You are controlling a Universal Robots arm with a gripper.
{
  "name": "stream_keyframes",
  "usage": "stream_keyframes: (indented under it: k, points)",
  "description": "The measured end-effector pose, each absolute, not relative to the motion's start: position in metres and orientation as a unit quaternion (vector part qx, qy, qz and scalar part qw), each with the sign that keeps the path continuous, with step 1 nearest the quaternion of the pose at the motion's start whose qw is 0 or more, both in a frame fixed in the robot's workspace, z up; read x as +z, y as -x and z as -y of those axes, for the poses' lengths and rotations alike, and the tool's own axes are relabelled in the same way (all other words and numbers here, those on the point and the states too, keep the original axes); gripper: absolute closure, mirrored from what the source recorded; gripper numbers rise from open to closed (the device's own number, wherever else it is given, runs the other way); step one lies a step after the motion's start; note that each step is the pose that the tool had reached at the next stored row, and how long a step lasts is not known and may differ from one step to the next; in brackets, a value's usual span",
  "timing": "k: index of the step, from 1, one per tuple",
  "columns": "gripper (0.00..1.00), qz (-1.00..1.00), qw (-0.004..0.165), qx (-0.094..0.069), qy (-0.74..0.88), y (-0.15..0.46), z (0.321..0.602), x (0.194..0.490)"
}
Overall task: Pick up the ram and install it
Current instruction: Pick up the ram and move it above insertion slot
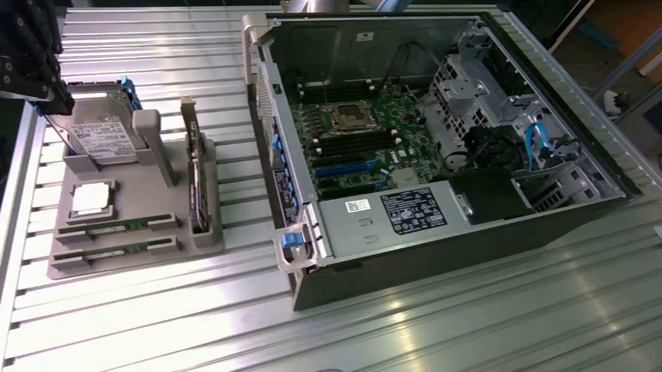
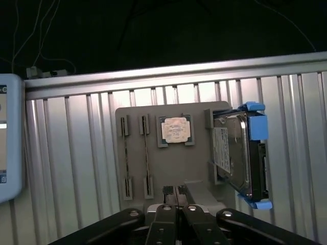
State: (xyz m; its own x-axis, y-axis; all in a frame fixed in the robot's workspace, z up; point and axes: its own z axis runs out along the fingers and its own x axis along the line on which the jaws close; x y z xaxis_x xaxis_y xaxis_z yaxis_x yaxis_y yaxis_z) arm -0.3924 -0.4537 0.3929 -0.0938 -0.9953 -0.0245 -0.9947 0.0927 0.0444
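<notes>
Above the grey holder (image 2: pixel 171 168) bearing two rams (image 2: pixel 146 158), the pincer (image 2: pixel 174 192) hangs closed

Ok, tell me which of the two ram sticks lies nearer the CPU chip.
The inner ram, directly alongside the silver CPU chip; the outer ram lies one slot farther away, along the grey holder's edge.

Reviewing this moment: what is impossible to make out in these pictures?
Exterior view: the dark robot arm is cut off by the picture's edge.
Wrist view: the two thin green ram sticks in the grey tray stand edge-on, chips unseen.
</notes>
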Motion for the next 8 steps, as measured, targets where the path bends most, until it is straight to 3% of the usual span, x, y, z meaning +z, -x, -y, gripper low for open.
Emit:
stream_keyframes:
  k: [8]
  points:
    - [0.89,0.738,0.006,-0.025,-0.674,0.3924,0.4537,0.3929]
